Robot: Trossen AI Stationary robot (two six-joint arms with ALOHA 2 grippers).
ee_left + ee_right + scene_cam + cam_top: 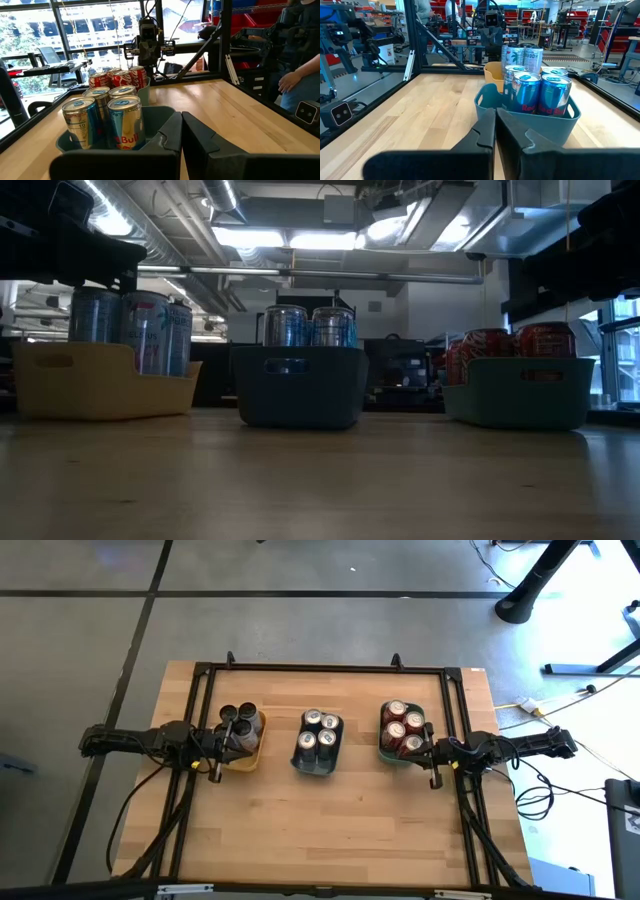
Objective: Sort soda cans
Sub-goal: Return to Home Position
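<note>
1. Look at the whole tabletop first. Three trays sit in a row across it, well apart from each other.
2. The yellow tray holds the pale cans. The blue tray in the middle holds the silver cans. The teal tray holds the red cans.
3. Every can you can see is already in a tray with cans of its own color. No can stands loose on the wood. So the sorting looks done.
4. Your left tool sits just beside the yellow tray. Its fingers are pressed together and hold nothing.
5. Your right tool sits just beside the teal tray. It is pressed together too, with nothing in it.
6. Pull both arms straight back from the trays, slowly, so you do not bump a tray or tip a can.
</note>
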